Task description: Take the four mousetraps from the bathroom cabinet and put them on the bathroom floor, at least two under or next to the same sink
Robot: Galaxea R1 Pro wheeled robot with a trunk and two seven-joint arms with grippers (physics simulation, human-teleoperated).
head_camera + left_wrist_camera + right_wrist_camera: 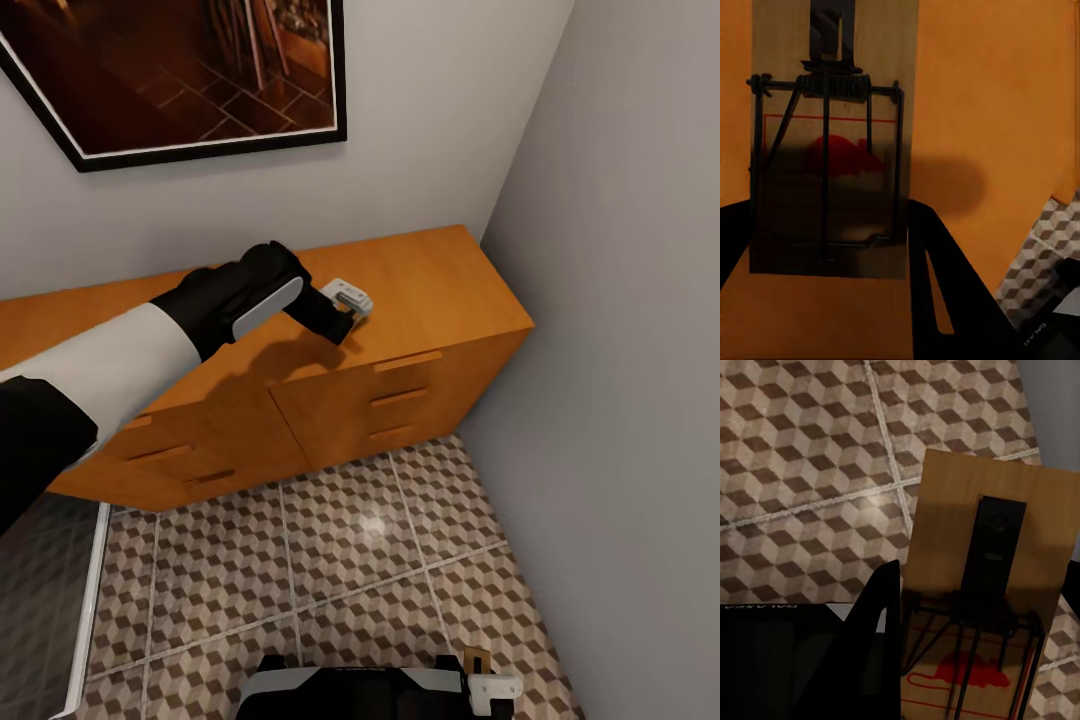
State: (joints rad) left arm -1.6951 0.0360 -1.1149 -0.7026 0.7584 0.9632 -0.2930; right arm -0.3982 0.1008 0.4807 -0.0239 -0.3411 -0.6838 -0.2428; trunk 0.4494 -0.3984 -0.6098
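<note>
mousetraps: one mousetrap (829, 150) lies flat on the orange-brown top of the cabinet (440, 290), seen close up in the left wrist view with its wire bar and red spot; a second mousetrap (982, 607) is in the right tool, hanging over the floor tiles.
left tool: the left tool (345, 305) is down at the cabinet top, its dark fingers (945, 300) spread to either side of the trap's near end; it looks closed on the board, gripping its edges.
right tool: the right tool (490, 685) sits low beside the robot's base, near the wall; one dark finger (881, 615) lies against the board's edge, and i judge it is pinching that trap.
bathroom floor: the cube-patterned bathroom floor (330, 560) shows no trap lying on it in the head view.
cabinet drawers: all appear pushed in, as far as the head view shows.
progress: early, by my reading. one trap carried, one already grasped, none set down; the other two traps i cannot account for.
left to do: carry off this one, fetch the rest, lay all four on the tiles with two at the sink.
</note>
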